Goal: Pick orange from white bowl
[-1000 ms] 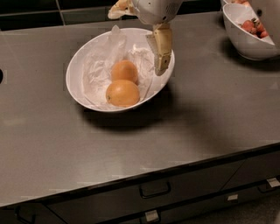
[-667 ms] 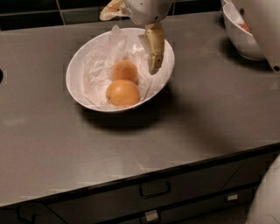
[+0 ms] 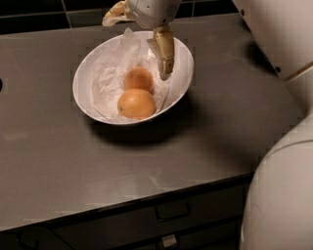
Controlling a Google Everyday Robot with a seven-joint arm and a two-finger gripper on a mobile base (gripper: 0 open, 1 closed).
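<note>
The white bowl (image 3: 88,73) with a crinkled paper liner stands on the dark counter, left of centre. Two fruits lie in it. The orange (image 3: 138,79) is the smaller, deeper-coloured one at the back. The larger, paler fruit (image 3: 136,103) with a dark stem dot lies in front of it and touches it. My gripper (image 3: 136,48) hangs over the bowl's back half, open and empty. One finger (image 3: 164,51) points down inside the bowl's right side, just right of the orange and apart from it. The other finger (image 3: 115,12) sticks out over the back rim.
My own white arm and body (image 3: 281,190) fill the right edge and the upper right corner (image 3: 274,29). The grey counter (image 3: 63,161) ends at a front edge above drawers with handles (image 3: 172,213). A dark tiled wall runs behind.
My gripper has moved left and a little lower, so its downward finger now sits inside the bowl beside the orange. My arm has swung into view at the right and hides the small bowl of red fruit.
</note>
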